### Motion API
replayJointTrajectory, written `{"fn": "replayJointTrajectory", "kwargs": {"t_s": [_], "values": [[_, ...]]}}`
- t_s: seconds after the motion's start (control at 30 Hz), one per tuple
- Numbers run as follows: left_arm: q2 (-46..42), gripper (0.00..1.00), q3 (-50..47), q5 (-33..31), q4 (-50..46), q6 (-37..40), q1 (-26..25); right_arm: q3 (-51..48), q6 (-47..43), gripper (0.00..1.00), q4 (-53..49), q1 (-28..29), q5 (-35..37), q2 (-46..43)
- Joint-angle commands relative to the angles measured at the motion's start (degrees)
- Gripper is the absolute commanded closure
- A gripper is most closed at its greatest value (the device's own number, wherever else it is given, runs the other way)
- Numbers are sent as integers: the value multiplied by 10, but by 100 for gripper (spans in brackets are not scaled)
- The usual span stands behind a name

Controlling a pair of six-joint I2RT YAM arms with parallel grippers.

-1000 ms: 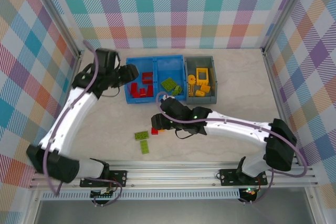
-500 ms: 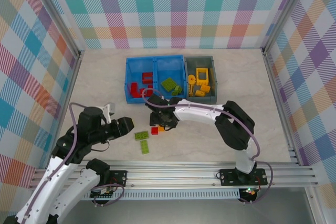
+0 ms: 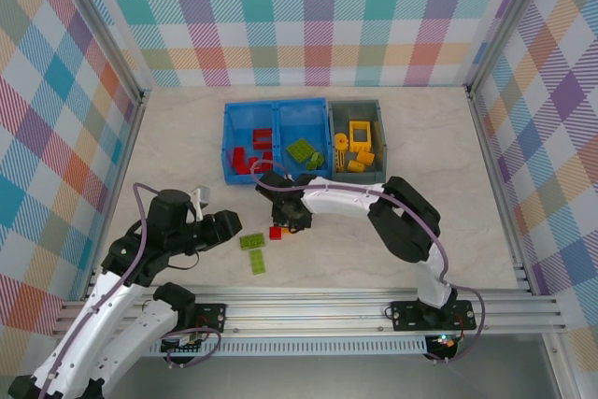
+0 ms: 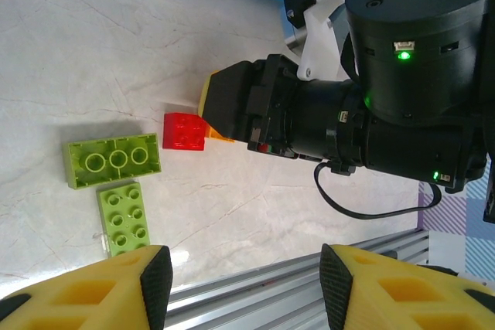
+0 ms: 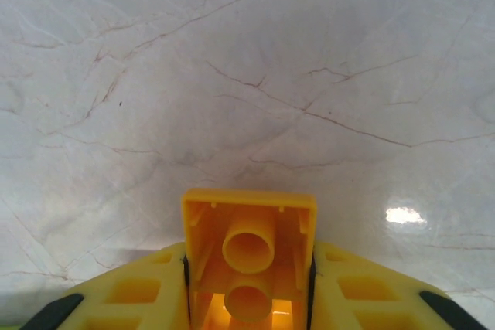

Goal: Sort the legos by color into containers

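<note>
Right gripper (image 5: 247,287) clamps a small yellow-orange plastic brick (image 5: 248,243) at mid-table, likely bound for the far grey plastic bin (image 3: 356,104). Left gripper (image 4: 244,280) gapes empty, left of a lime green brick (image 4: 114,161).

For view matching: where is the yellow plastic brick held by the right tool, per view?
Right wrist: yellow plastic brick bottom centre, clamped in the right tool.
Left wrist: centre-left, its edge beside the red plastic brick.
Top external: hidden under the tool, right of that red brick.
Shared landmark: red brick, last two views.
</note>
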Motion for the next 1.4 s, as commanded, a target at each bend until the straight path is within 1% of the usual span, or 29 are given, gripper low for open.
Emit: {"fn": "replayJointTrajectory", "kwargs": {"t_s": [0.0, 0.1, 0.2, 0.3, 0.37, 0.47, 0.53, 0.63, 0.73, 0.87, 0.93, 1.03, 1.2, 1.37], "values": [[2, 45, 23, 11, 21, 0, -2, -15, -2, 73, -1, -3, 22, -27], [16, 45, 32, 16, 29, 4, -2, -30, -21, 75, -10, -3, 57, -83], [37, 45, 48, 21, 42, 2, -2, -47, -47, 74, -30, -14, 90, -155], [65, 45, 61, 35, 69, -9, -3, -83, -73, 74, -34, -54, 80, -229], [86, 45, 71, 41, 96, -20, -11, -102, -100, 74, -26, -91, 75, -274], [129, 45, 98, 19, 132, -30, -54, -98, -156, 73, -26, -159, 53, -298], [172, 45, 121, -19, 151, -29, -106, -77, -190, 73, -30, -214, 27, -282], [235, 46, 154, -84, 178, -26, -185, -34, -224, 73, -34, -278, -9, -237], [282, 48, 180, -158, 207, -23, -250, 31, -255, 73, -32, -327, -45, -175], [345, 48, 221, -248, 237, -13, -315, 124, -283, 75, -28, -364, -87, -85], [384, 48, 250, -287, 247, 1, -336, 167, -286, 75, -24, -377, -109, -40], [448, 48, 304, -317, 253, 29, -349, 232, -278, 75, -30, -390, -132, 20], [536, 48, 383, -334, 255, 68, -352, 300, -232, 75, -21, -402, -159, 88], [576, 48, 423, -328, 253, 84, -352, 346, -186, 73, -13, -408, -185, 143]]}}
